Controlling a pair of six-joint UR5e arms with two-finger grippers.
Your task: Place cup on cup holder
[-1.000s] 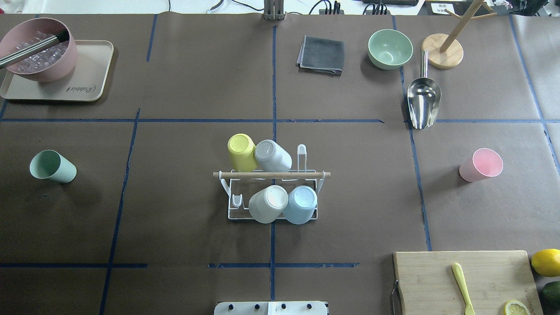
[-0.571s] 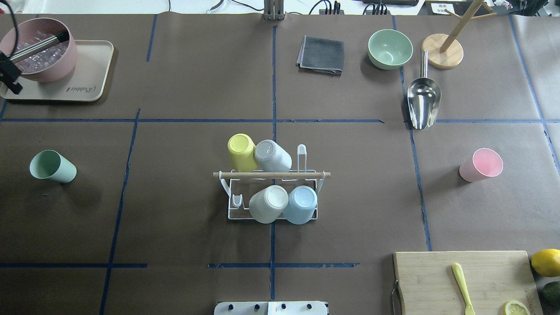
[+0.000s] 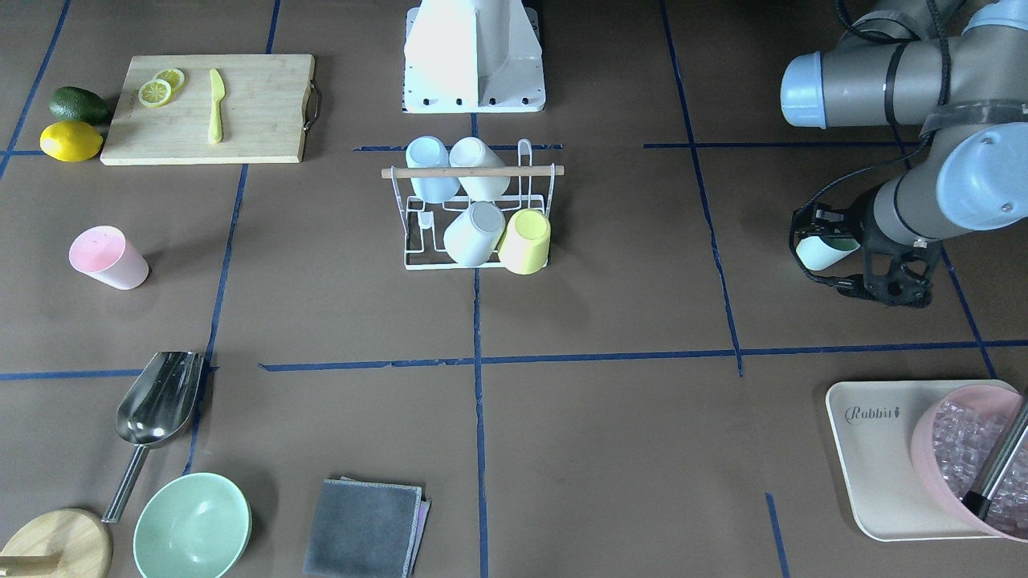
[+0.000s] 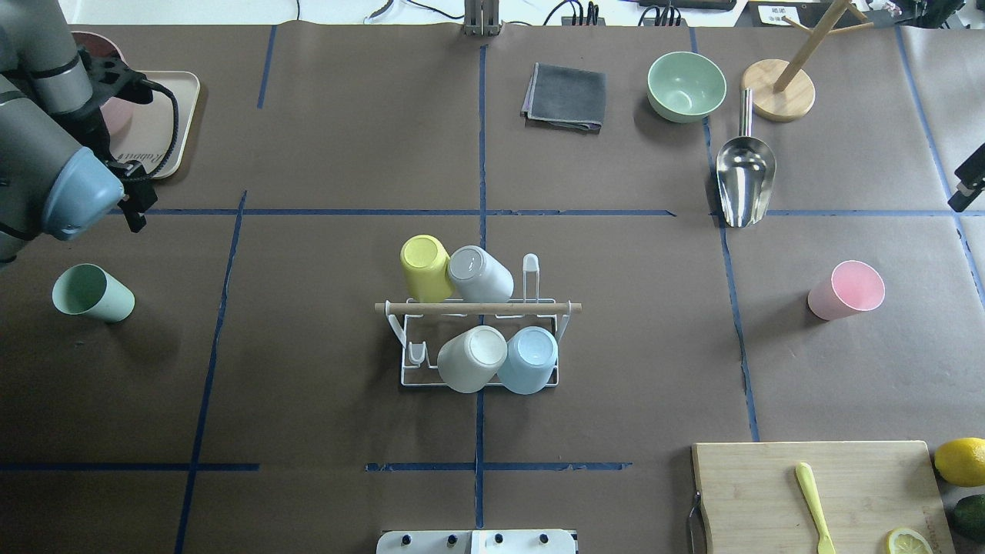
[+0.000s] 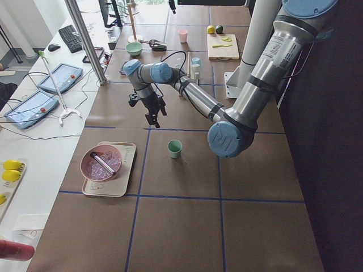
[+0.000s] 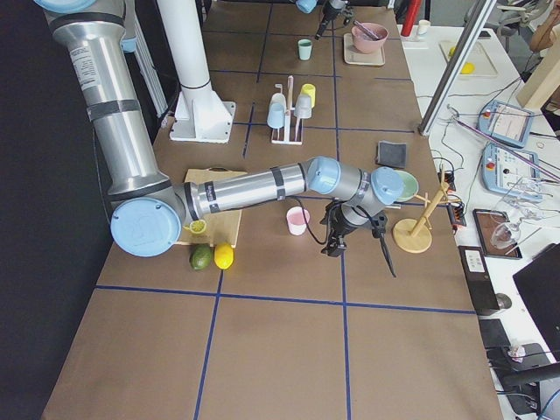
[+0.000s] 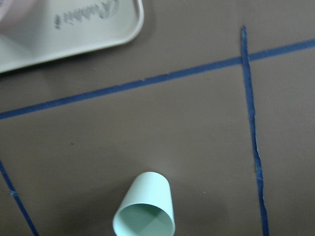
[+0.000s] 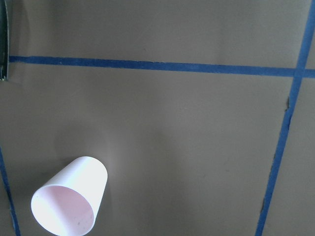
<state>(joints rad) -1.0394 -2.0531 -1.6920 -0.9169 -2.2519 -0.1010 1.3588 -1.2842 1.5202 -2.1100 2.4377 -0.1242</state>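
Observation:
The white wire cup holder point(image 4: 477, 308) point(image 3: 472, 171) stands mid-table with a wooden rod across its top. It holds yellow, grey, cream and blue cups upside down, and two prongs are bare. A green cup point(image 4: 92, 292) point(image 3: 829, 254) point(image 7: 145, 206) stands upright at the robot's left. My left gripper point(image 3: 805, 250) point(image 4: 135, 204) hovers above and just beyond it, jaws spread, empty. A pink cup point(image 4: 846, 288) point(image 8: 69, 204) stands at the right. My right gripper point(image 4: 966, 188) point(image 6: 337, 236) hangs near it; it is open and empty.
A beige tray point(image 3: 867, 449) with a pink bowl of ice point(image 3: 964, 449) sits beyond the left gripper. A metal scoop point(image 4: 745, 181), a green bowl point(image 4: 685, 85), a grey cloth point(image 4: 565, 96), a wooden stand point(image 4: 777, 88) and a cutting board point(image 4: 816, 492) are on the right half.
The left arm has swung into the overhead view from the left, over the tray and toward the green cup. The right gripper's tip has come in at the right edge.

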